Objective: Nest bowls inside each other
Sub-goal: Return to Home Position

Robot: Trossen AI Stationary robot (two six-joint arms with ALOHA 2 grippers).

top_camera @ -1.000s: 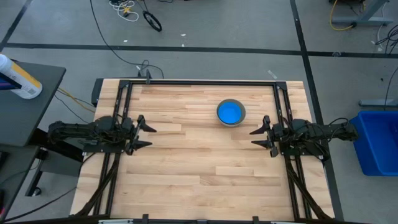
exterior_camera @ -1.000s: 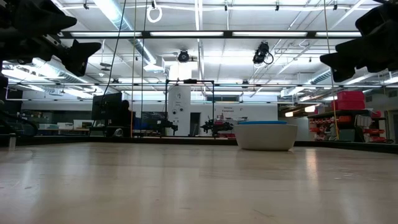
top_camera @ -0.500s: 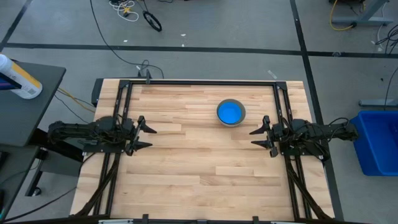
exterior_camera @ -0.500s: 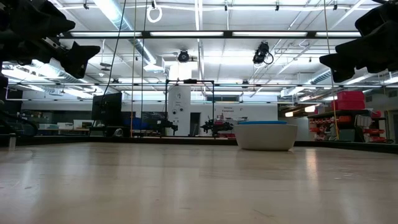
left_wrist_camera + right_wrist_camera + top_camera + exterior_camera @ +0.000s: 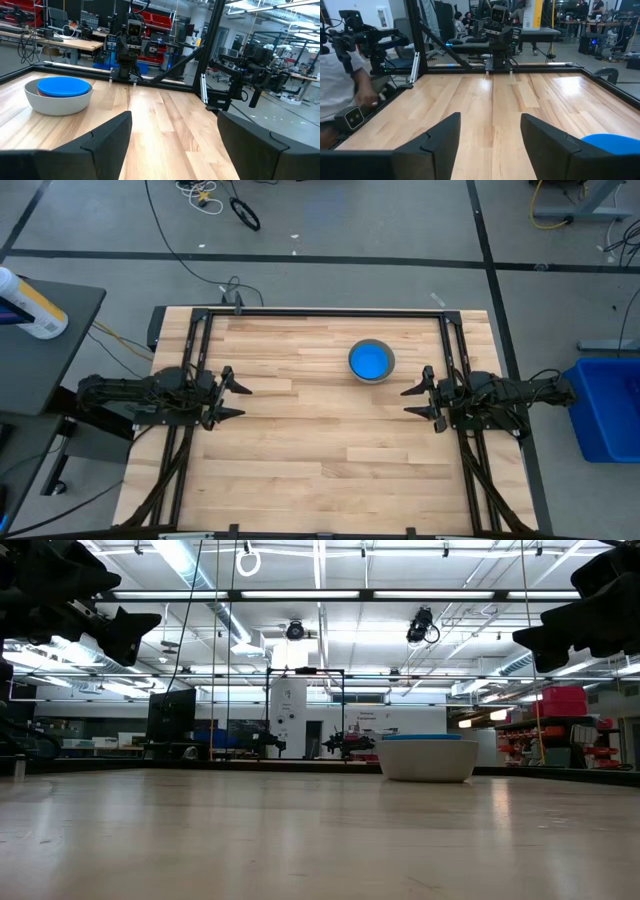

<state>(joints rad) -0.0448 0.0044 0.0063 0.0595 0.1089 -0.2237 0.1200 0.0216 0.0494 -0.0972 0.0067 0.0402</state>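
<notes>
A stack of bowls stands on its base on the wooden table [image 5: 320, 440], right of centre toward the far edge. A light blue bowl [image 5: 370, 361] sits inside a grey bowl [image 5: 427, 762], and only its rim [image 5: 422, 737] shows above the grey wall. The left wrist view shows the same pair, blue bowl [image 5: 64, 86] in grey bowl [image 5: 57, 102]. My left gripper [image 5: 245, 401] waits open and level at the table's left side. My right gripper [image 5: 404, 402] is open and level at the right side, just near of the stack. The edge of an orange-red bowl shows between the blue and grey bowls.
Black frame rails [image 5: 320, 313] run along the table's far, left and right edges. A blue bin [image 5: 605, 405] stands on the floor to the right. In the right wrist view a person in a white top [image 5: 340, 85] is beyond the table's left side.
</notes>
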